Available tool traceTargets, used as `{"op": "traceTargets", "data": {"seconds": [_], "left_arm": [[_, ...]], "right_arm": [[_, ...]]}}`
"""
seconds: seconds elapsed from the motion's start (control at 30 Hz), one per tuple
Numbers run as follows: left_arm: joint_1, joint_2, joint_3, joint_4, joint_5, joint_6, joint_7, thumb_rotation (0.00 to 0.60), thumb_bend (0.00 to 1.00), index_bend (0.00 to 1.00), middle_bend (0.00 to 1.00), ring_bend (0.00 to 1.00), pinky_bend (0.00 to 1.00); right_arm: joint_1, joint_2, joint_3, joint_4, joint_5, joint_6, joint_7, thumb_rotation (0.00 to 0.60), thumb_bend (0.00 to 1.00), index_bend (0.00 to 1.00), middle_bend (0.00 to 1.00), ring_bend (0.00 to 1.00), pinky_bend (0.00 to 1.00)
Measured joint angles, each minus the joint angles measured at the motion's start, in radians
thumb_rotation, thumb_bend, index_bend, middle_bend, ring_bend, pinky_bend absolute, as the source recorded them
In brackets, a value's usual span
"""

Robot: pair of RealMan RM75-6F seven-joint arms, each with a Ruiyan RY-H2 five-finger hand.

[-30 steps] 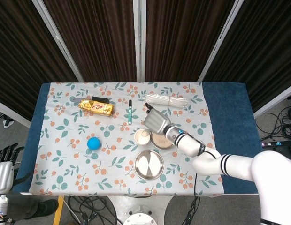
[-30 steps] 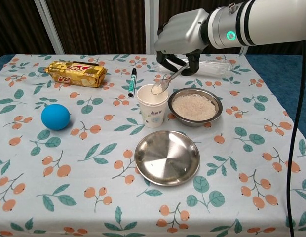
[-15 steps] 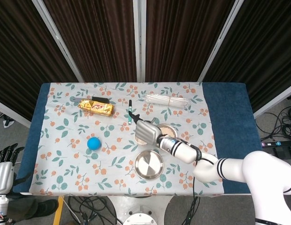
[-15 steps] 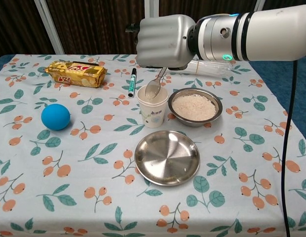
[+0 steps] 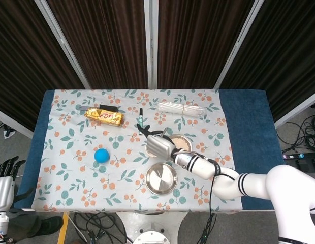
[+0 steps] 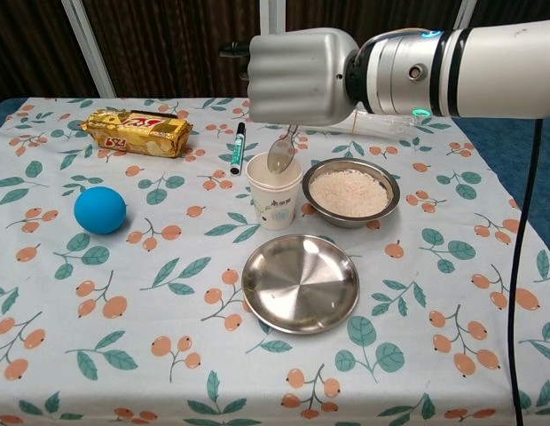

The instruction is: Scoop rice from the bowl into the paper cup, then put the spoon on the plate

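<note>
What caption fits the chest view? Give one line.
Right hand holds a metal spoon over the white paper cup, beside the steel rice bowl.

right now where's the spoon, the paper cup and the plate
spoon (image 6: 279,157), chest view, on the spoon's bowl hanging over the cup mouth
paper cup (image 6: 275,202), chest view, on the front of its side wall
plate (image 6: 259,264), chest view, on the left part of its rim

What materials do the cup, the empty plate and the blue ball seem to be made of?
Cup: probably paper, with matte white walls and small print.
Plate: metal, likely steel, since it is shiny and reflects light.
Ball: matte and smooth, perhaps rubber or foam; the pictures cannot settle which.
</note>
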Motion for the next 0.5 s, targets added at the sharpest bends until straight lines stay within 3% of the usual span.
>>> {"op": "traceTargets", "data": {"seconds": [0.5], "left_arm": [[0.004, 0.003, 0.001, -0.009, 0.003, 0.005, 0.009, 0.6, 0.13, 0.25, 0.21, 0.13, 0.15]], "right_arm": [[-0.035, -0.046, 0.014, 0.053, -0.095, 0.017, -0.087, 0.6, 0.33, 0.62, 0.6, 0.27, 0.0]]}}
